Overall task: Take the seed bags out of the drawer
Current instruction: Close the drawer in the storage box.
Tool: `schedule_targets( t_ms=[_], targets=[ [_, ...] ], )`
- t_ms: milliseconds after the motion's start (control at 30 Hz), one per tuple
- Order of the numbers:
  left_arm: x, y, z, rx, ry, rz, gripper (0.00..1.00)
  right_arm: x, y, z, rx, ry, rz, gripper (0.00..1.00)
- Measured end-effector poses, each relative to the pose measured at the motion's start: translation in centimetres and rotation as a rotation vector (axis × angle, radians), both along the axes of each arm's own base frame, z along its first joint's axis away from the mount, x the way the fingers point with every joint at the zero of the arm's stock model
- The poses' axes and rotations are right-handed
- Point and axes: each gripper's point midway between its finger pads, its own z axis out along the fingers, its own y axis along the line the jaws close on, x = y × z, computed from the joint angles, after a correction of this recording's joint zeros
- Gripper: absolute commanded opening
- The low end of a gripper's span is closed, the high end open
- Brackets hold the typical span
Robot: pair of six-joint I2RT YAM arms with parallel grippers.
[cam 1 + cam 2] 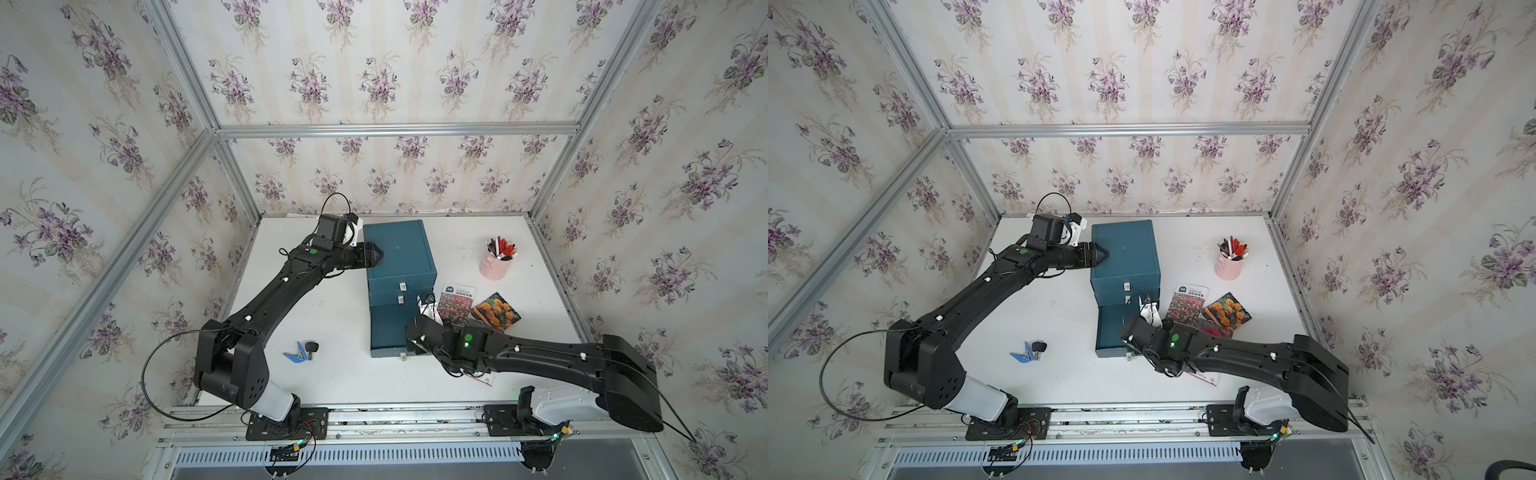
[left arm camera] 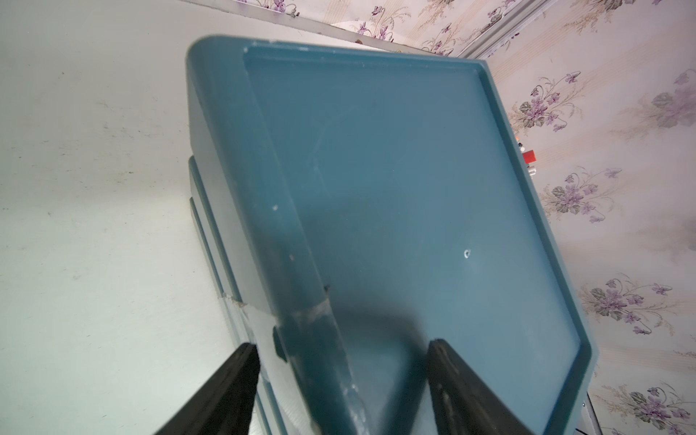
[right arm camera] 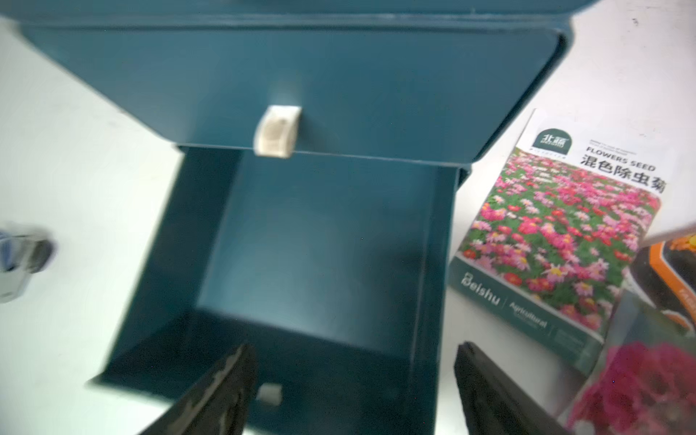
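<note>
a white table (image 1: 332, 374) is holding a blue cabinet (image 1: 399, 249) with its bottom drawer (image 1: 388, 328) pulled out toward the robot. in the right wrist view the drawer's bare blue floor is showing.

all three seed bags are lying flat on the table, outside the drawer, on its right. the field bag (image 1: 455, 305), showing pink and red flowers, is lying just beside the drawer's right wall. the marigold bag (image 1: 496, 311) is sitting on its far side, with one corner lapping over the field bag's edge. the bloom bag (image 3: 640, 376), showing big pink flowers, is lying nearest the robot, mostly under the right arm in both top views.

the right gripper (image 3: 356, 388) is hanging over the drawer's front end with its fingers (image 3: 218, 395) spread wide and gripping nothing. the bloom bag is lying just outside the right-hand finger, and the field bag is sitting farther ahead on that same side. no bag is lying between the fingers.

the left gripper (image 2: 342, 344) is reaching over the cabinet top's left edge, well apart from the bags. its fingers (image 2: 226, 388) are standing apart, straddling the raised rim, with a gap showing beside the rim.

a pink cup (image 1: 496, 266) of pens is standing behind the bags. keys (image 1: 301, 351) are lying left of the drawer.
</note>
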Motion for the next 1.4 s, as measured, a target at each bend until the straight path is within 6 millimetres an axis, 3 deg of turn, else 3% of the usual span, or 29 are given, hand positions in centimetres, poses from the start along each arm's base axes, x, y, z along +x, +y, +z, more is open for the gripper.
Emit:
schedule_targets(
  t_ms=[100, 200, 300, 400, 500, 700, 833, 1133, 1400],
  targets=[
    [0.1, 0.0, 0.1, 0.005, -0.003, -0.005, 0.73, -4.4, 0.9, 0.5, 0.065, 0.019, 0.099, 0.85],
    [0.1, 0.0, 0.1, 0.008, 0.001, -0.006, 0.73, -8.0, -0.1, -2.5, 0.056, 0.099, 0.159, 0.85],
    [0.1, 0.0, 0.0, 0.009, 0.002, -0.006, 0.73, -9.3, -1.6, -5.2, 0.049, 0.161, 0.156, 0.86],
    [0.1, 0.0, 0.0, 0.009, 0.001, -0.006, 0.72, -9.3, -1.3, -5.9, 0.105, 0.165, 0.151, 0.88],
    [0.2, 0.0, -0.1, 0.009, 0.0, -0.007, 0.72, -8.5, 0.1, -5.8, 0.162, 0.135, 0.153, 0.88],
    [0.2, 0.0, 0.0, 0.012, -0.005, -0.009, 0.72, -4.3, 1.5, -6.3, 0.186, 0.051, 0.098, 0.87],
    [0.2, 0.1, 0.1, 0.022, -0.009, -0.007, 0.72, -1.9, 2.7, -5.6, 0.206, -0.015, 0.093, 0.86],
    [0.2, 0.2, 0.1, 0.031, -0.017, -0.015, 0.71, 1.8, 5.4, -5.7, 0.182, -0.153, 0.156, 0.85],
    [0.0, 0.3, 0.2, 0.043, -0.024, -0.022, 0.69, 3.6, 8.3, -6.7, 0.088, -0.249, 0.232, 0.85]
  ],
)
